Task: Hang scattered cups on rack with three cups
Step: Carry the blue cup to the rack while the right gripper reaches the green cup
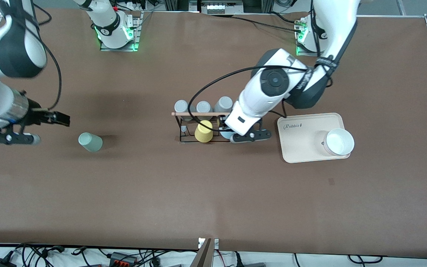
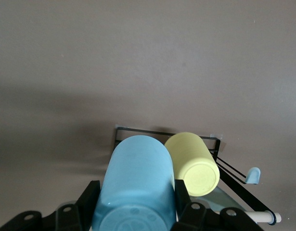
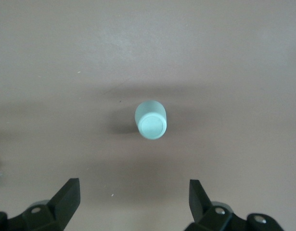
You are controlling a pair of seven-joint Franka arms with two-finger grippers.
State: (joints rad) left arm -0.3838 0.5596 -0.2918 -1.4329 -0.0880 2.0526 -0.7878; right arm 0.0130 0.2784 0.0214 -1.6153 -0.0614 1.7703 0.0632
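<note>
My left gripper (image 1: 232,136) is at the rack (image 1: 184,128), shut on the light blue cup (image 2: 138,185), which it holds upside down next to the yellow cup (image 2: 193,163) on the rack's frame (image 2: 138,130). In the front view only a bit of the blue cup (image 1: 224,134) shows under the hand. The rack's wooden dowel (image 1: 198,114) carries three grey cups (image 1: 203,107). The sage-green cup (image 1: 90,142) lies on the table toward the right arm's end. My right gripper (image 1: 37,133) is open and empty, above the table beside that cup (image 3: 150,119).
A cream tray (image 1: 302,148) with a white bowl (image 1: 339,142) lies at the left arm's end of the rack. A bare peg with a pale blue tip (image 2: 253,175) sticks out beside the yellow cup.
</note>
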